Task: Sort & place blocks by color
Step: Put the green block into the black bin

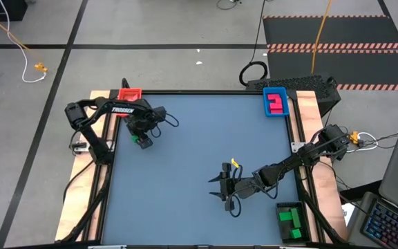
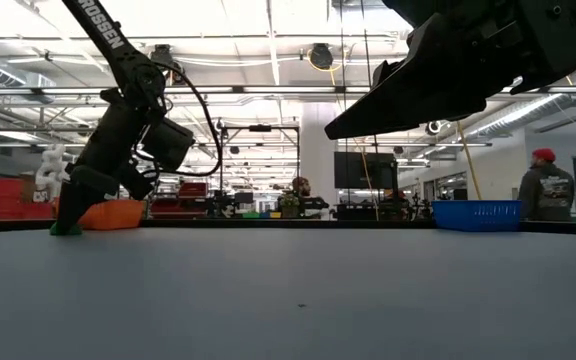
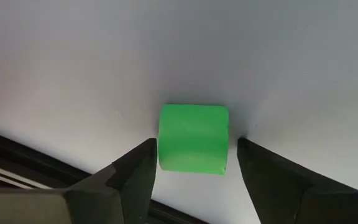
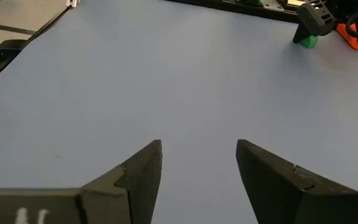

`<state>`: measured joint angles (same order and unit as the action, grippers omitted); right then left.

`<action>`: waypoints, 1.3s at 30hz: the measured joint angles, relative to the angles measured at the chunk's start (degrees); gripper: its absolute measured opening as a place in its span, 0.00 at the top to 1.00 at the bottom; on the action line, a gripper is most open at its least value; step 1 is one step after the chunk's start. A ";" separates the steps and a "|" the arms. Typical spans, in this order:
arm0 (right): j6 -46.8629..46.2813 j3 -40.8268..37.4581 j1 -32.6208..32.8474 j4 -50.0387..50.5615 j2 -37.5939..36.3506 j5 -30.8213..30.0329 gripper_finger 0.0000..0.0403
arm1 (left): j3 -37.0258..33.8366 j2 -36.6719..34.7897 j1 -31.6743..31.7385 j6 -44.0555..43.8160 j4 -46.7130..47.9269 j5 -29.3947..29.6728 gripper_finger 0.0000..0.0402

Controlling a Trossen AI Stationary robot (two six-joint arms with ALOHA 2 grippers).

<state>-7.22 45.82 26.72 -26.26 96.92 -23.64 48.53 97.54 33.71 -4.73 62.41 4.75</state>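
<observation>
A green block (image 3: 193,138) lies flat on the blue table, near the far left corner (image 1: 144,142). My left gripper (image 3: 196,163) comes down on it from above, open. One finger stands on each side of the block, and a narrow gap shows beside the right-hand finger (image 3: 253,168). In the low view the left gripper (image 2: 68,215) reaches down to the table top at the block (image 2: 65,228). My right gripper (image 1: 215,187) hovers open over bare table right of the middle and holds nothing (image 4: 199,163). Pink blocks (image 1: 275,102) lie in the blue tray. More green blocks (image 1: 290,221) lie in the dark tray.
A red tray (image 1: 130,93) sits at the far left corner, just behind the left gripper. The blue tray (image 1: 267,109) is at the far right corner and the dark tray (image 1: 282,207) at the near right corner. A tiny yellow tag is attached to the right gripper's cable. People stand in the room beyond.
</observation>
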 joint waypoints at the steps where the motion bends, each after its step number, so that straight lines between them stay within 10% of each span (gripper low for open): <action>1: 0.00 0.00 0.00 0.00 0.00 0.00 0.50 | 0.00 0.00 -0.09 -0.07 -0.09 0.00 0.45; 7: 0.01 0.00 0.00 0.00 0.00 0.00 0.50 | -0.04 0.00 -0.89 -0.34 -0.72 -0.18 0.67; 22: 1.06 0.00 -1.22 -2.10 0.02 -3.24 0.50 | 6.05 -4.73 -6.95 -0.37 -6.56 -9.00 0.67; 39: 12.90 0.01 -2.83 -23.85 0.02 -9.92 0.50 | 0.00 -19.21 -28.89 -0.42 -68.03 -15.78 0.67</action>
<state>5.67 45.84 23.89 -50.11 96.95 -33.56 48.53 78.33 4.83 -5.16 -5.63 -11.02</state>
